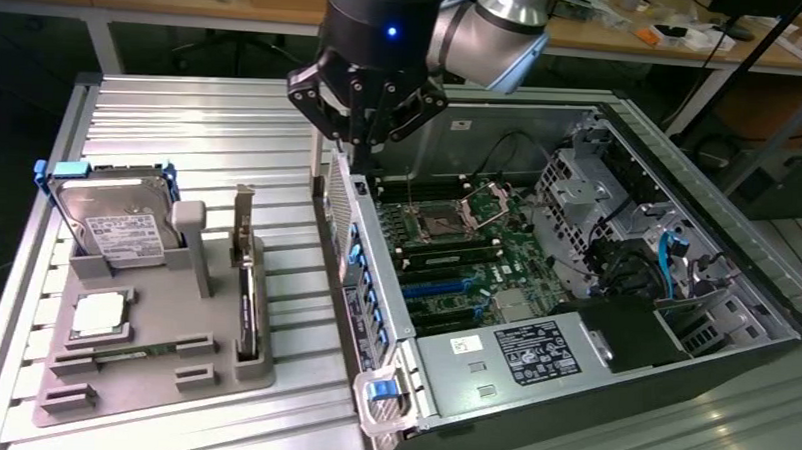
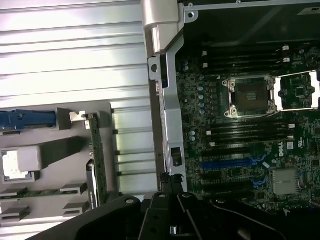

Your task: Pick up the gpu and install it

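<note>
In the exterior view we see the gripper (image 1: 355,143), fingers pressed together, over a wall of the computer case (image 1: 362,274), while the gpu (image 1: 247,295) stands on edge in the gray holder (image 1: 143,371) beside it. In the wrist view we see the gpu (image 2: 97,155) apart from the gripper (image 2: 170,182).

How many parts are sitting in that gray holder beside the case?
4: the hard drive standing upright, the processor lying flat, the memory stick along the near edge, and the gpu on edge nearest the case.
</note>
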Tool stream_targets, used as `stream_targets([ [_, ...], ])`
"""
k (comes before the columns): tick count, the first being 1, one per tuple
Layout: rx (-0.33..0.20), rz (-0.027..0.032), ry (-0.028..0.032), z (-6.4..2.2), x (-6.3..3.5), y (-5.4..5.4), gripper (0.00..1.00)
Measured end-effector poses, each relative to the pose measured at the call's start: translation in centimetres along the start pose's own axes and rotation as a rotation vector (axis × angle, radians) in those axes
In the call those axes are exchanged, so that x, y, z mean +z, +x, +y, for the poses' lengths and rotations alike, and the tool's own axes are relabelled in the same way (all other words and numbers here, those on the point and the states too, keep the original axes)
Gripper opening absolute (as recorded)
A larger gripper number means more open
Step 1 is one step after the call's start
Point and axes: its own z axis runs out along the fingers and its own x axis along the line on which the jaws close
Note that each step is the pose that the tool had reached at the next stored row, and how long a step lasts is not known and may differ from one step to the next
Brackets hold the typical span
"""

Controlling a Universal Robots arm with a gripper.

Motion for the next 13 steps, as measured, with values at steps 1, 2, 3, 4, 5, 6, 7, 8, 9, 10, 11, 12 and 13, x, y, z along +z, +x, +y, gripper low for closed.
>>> stream_targets([
  [1,0.000,0.0000,0.0001,-0.03,-0.01,0.07,0.11],
  [2,0.000,0.0001,0.0001,-0.05,-0.01,0.14,0.11],
  [3,0.000,0.0001,0.0001,-0.08,-0.01,0.20,0.11],
  [4,0.000,0.0000,0.0001,-0.11,-0.01,0.28,0.11],
  [5,0.000,0.0000,0.0001,-0.14,-0.02,0.36,0.11],
  [6,0.000,0.0000,0.0000,-0.16,-0.02,0.43,0.11],
  [7,0.000,0.0001,0.0001,-0.19,-0.03,0.51,0.11],
  [8,0.000,0.0001,0.0001,-0.21,-0.03,0.58,0.11],
  [9,0.000,0.0000,0.0000,-0.23,-0.03,0.66,0.11],
  [10,0.000,0.0001,0.0001,-0.25,-0.03,0.75,0.11],
  [11,0.000,0.0000,0.0000,-0.27,-0.03,0.85,0.11],
  [12,0.000,0.0001,0.0001,-0.30,-0.04,0.95,0.11],
  [13,0.000,0.0000,0.0001,-0.32,-0.04,1.05,0.11],
])
